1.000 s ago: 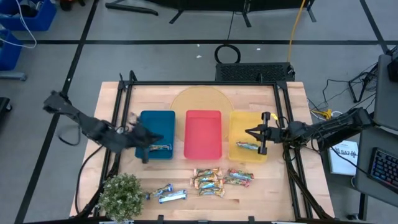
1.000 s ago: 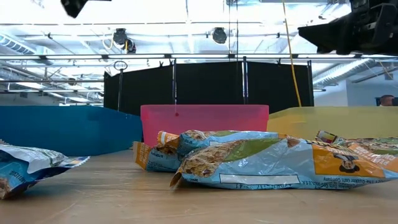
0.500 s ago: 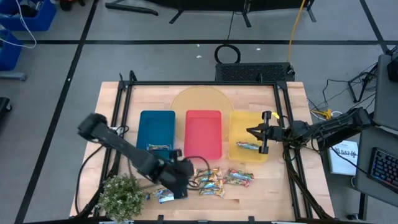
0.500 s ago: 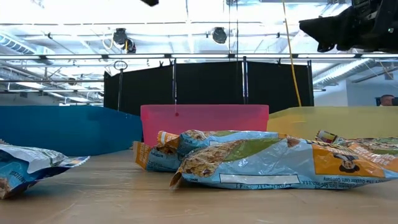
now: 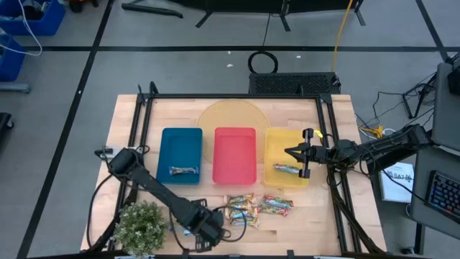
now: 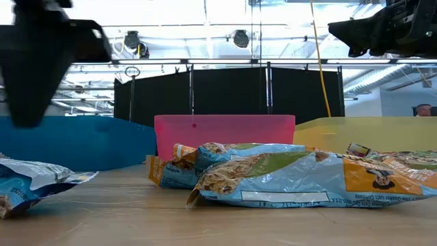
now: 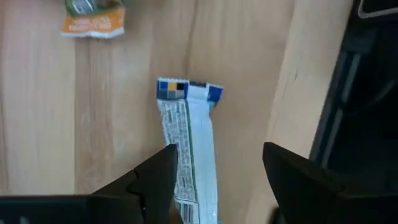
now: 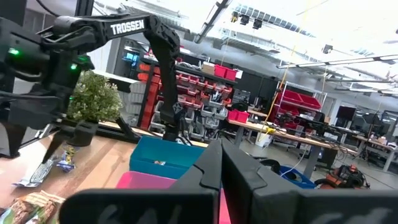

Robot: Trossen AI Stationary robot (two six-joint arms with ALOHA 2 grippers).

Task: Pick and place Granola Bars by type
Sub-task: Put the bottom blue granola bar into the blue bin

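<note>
Workshop and table: Behind the wooden table (image 5: 338,115) the room ran off into shelving and lights; on it stood a blue tray (image 5: 181,144), a red tray (image 5: 234,147) and a yellow tray (image 5: 282,147) side by side, with a small plant (image 5: 141,224) at the near left corner.

Change: My left gripper (image 7: 214,180), which a second earlier hung over the blue tray, had swung to the near edge and dropped low over the loose blue-and-white bar (image 7: 189,146) lying there.

Left gripper: My fingers (image 7: 158,180) were spread, one on each side of that bar, with nothing held yet; I could not tell whether they touched the wrapper.

Blue tray: One bar (image 5: 183,170) lay in it, well clear of my arm.

Right gripper: My right gripper (image 5: 296,153) hovered over the yellow tray, unmoved through that second, its fingers pressed together and empty, above the bar (image 5: 285,169) lying in that tray.

Red tray: It looked bare from above.

Loose bars: The mixed pile of orange-and-gold and red-and-green bars (image 5: 257,208) lay on the table in front of the red and yellow trays, just beside my left gripper.

Meaning for the task: I judged the sorting barely begun, with one bar in each outer tray, and that I was about to close on the next blue-and-white one.

Risk: The slick wrapper lying flat might slide out as my fingers closed.
</note>
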